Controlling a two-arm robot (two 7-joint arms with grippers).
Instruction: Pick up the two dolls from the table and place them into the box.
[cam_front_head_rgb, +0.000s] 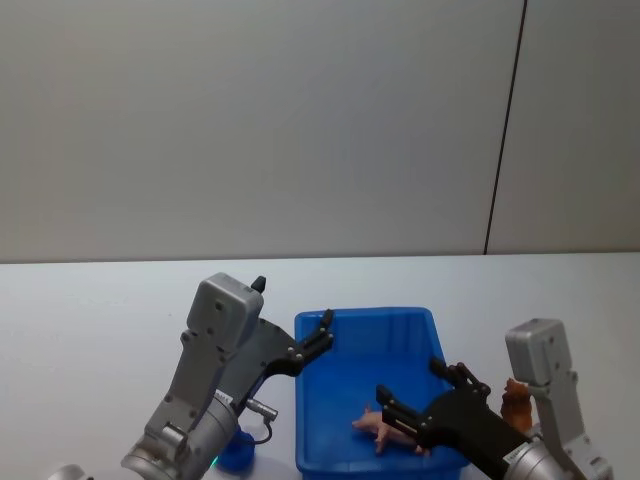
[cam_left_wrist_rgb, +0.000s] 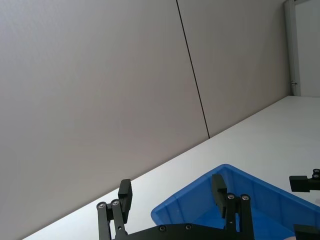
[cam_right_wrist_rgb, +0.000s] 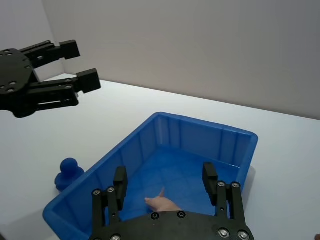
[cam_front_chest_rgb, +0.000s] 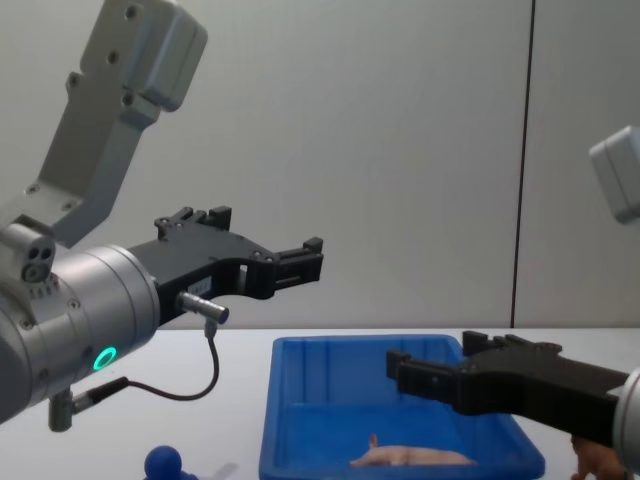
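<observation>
The right pincer is hovering, released and empty, over the near end of the blue box, where a pale pink doll is lying inside. The left pincer is hanging released and empty above the box's far left corner. A dark blue doll is standing on the worktop just left of the box, a brown doll just right

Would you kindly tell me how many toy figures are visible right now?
3. A pale pink animal lies inside the blue box; a dark blue figure stands on the table at the box's left; a brown lion is at its right, partly hidden behind the right arm.
</observation>
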